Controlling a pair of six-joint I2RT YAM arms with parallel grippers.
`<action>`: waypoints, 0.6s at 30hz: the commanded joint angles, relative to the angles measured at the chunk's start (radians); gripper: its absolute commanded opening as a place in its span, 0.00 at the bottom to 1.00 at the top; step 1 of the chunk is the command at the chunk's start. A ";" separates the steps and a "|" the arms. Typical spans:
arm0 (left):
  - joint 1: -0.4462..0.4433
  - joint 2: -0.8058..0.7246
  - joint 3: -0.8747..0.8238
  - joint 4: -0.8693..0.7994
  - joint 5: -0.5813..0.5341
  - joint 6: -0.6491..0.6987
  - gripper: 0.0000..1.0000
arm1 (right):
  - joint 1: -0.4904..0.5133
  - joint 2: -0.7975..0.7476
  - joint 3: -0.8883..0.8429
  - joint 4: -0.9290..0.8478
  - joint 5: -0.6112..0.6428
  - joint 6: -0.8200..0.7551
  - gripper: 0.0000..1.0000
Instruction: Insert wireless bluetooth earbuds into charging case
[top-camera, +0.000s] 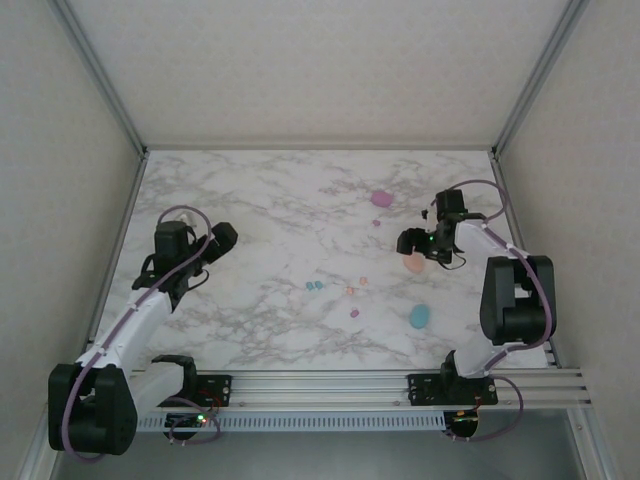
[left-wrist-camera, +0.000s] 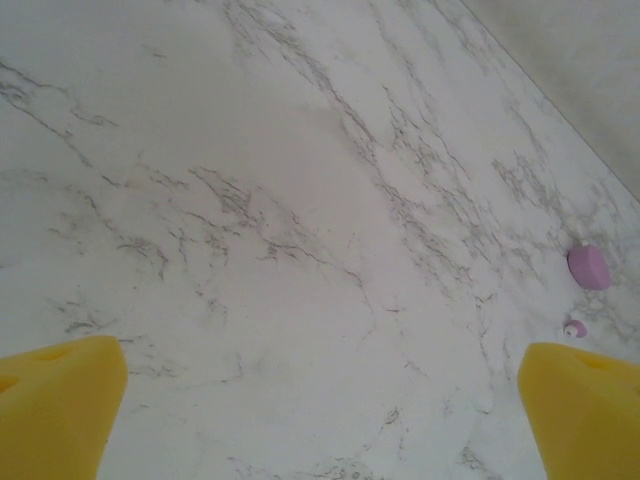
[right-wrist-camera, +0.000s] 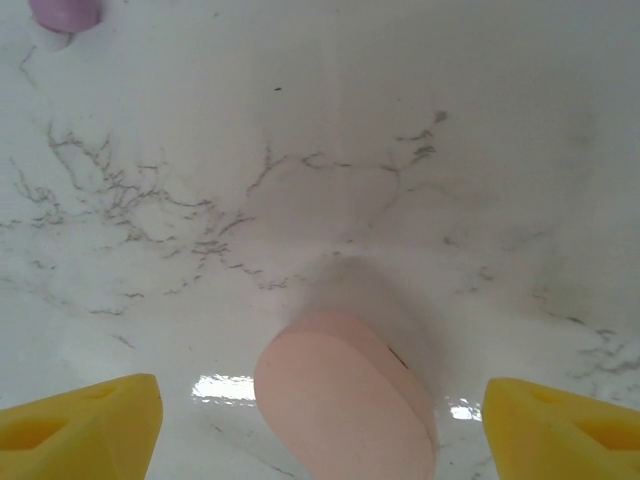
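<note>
The right gripper (top-camera: 412, 243), jaws wide, straddles the peach-pink charging case (right-wrist-camera: 345, 400) without touching it; the left gripper (top-camera: 222, 237) stands wide over the marble tabletop (left-wrist-camera: 300, 200).

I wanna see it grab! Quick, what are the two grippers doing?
Left gripper: open, empty.
Right gripper: open, one finger each side of the pink case, not touching it.

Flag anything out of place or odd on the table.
Nothing damaged or spilled. Earbuds lie loose mid-table, outside the cases: a teal pair, peach buds, a purple bud, another by the purple case. The right gripper stands open around the peach case.
</note>
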 joint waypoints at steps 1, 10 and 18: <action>-0.014 -0.013 0.019 0.003 0.006 0.003 1.00 | 0.005 0.044 0.034 -0.023 -0.059 -0.016 0.80; -0.020 -0.039 0.034 -0.038 -0.015 0.024 1.00 | 0.025 0.020 -0.025 -0.026 -0.039 -0.006 0.75; -0.021 -0.028 0.043 -0.032 -0.013 0.022 1.00 | 0.057 -0.031 -0.056 -0.034 0.017 0.014 0.73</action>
